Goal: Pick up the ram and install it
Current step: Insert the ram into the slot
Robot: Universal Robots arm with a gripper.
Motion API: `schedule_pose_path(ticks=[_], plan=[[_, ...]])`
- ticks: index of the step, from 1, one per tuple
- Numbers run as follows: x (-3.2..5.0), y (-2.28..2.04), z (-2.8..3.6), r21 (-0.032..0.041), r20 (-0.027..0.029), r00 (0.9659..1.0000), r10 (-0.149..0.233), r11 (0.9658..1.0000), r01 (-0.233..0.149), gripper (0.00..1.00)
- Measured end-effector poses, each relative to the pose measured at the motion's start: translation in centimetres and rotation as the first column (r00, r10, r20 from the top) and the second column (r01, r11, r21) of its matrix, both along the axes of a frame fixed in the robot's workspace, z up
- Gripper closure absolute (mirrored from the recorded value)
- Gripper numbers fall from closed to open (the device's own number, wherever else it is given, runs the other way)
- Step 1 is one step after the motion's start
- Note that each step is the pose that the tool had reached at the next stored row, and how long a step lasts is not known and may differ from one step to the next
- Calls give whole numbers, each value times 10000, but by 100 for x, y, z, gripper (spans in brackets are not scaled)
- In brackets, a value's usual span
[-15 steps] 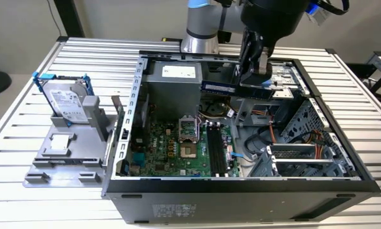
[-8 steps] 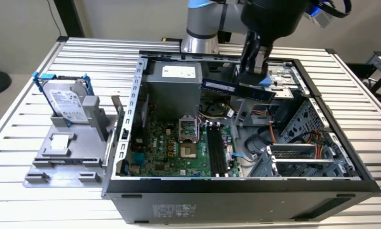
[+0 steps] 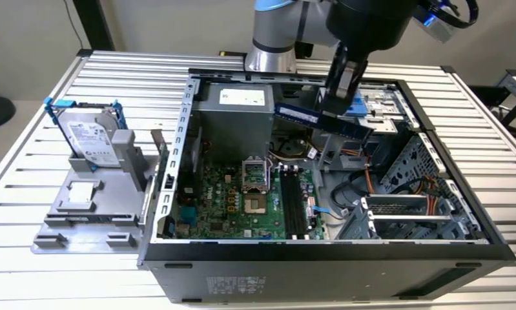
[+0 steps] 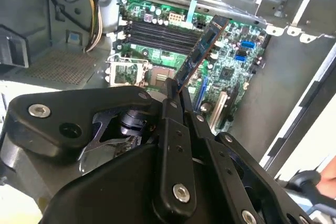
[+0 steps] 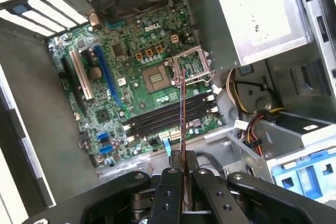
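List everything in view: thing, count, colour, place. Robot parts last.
ram: one, dark, tilted above the open case.
computer case: one, black-grey, open, on the table.
motherboard: one, green, inside the case.
memory slots: four, black, on the motherboard.
power supply: one, grey, inside the case.
hard drive: one, silver, blue-framed, on the fixture.
fixture: one, grey, exterior view's left of the case.
table: one, silver slats, under everything.
gripper: one, black, shut on the ram.

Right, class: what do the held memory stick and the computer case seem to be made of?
Memory stick: probably circuit board, dark and matte, with black chips. Computer case: likely sheet metal, dull grey, given thin folded edges and punched holes.
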State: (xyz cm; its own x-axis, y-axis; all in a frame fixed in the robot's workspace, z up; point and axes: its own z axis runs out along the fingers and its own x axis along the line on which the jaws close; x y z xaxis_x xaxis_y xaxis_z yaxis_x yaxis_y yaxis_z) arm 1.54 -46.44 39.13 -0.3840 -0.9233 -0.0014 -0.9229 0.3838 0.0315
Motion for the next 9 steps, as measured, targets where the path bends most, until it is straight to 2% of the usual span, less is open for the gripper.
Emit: schedule_pose_path(ticks=[3, 5, 9], plan=[[0, 0, 0, -1, 0, 9987, -512, 9987, 512, 100], [0, 0, 0, 0, 0, 9964, -849, 9964, 849, 100], [0, 0, 0, -1, 0, 9881, -1541, 9881, 1541, 100]])
